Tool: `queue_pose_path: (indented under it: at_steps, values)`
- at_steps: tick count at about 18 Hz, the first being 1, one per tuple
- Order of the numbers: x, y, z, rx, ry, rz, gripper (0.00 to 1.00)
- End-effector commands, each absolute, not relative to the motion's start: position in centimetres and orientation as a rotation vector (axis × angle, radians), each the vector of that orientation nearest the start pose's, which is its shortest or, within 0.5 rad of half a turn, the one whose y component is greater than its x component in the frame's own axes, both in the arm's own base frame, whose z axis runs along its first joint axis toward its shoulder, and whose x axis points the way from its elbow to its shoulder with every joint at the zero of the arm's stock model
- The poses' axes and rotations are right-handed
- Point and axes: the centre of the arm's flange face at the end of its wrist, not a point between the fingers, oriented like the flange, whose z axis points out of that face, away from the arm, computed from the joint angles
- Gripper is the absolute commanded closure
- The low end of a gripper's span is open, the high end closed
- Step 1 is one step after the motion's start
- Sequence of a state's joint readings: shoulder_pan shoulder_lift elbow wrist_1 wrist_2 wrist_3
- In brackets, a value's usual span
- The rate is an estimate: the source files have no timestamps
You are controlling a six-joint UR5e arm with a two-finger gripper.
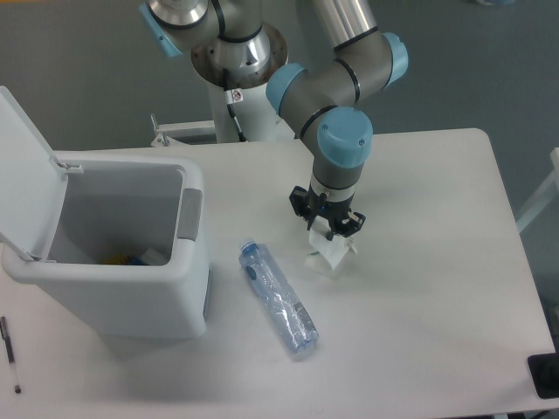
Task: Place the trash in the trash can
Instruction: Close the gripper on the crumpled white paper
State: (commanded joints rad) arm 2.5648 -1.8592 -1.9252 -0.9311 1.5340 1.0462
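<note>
1. A thin black pen [10,352] is seen lying on the white bench [437,288] at the far left edge.
2. The bin [122,271], white smooth rectangular plastic, is stood with its lid [22,166] hinged up; a grey panel [189,213] is set in its rim.
3. The crushed clear bottle [279,300] is laid flat just right of the bin, long axis diagonal, bluish cap toward the upper left.
4. The folded white paper [330,257] is found on the bench beneath the gripper [330,234], which is still closing on its upper edge.
</note>
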Motion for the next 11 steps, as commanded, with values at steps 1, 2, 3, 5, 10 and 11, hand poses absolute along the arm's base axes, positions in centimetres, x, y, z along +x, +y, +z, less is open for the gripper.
queue_pose_path:
  at_steps: [1, 2, 3, 5, 10, 11]
  values:
    - [-37.4, 40.6, 23.5, -3.111, 0.081, -0.034, 1.0]
    - [-37.4, 40.6, 23.5, -3.109, 0.081, -0.035, 1.0]
    - [-37.5, 40.5, 23.6, -3.108, 0.079, -0.031, 1.0]
    - [-37.6, 40.4, 23.6, -3.108, 0.074, -0.031, 1.0]
    - [-38.9, 40.5, 25.3, -3.041, 0.047, -0.031, 1.0]
    - [-39.6, 40.2, 25.6, -2.993, 0.016, -0.062, 1.0]
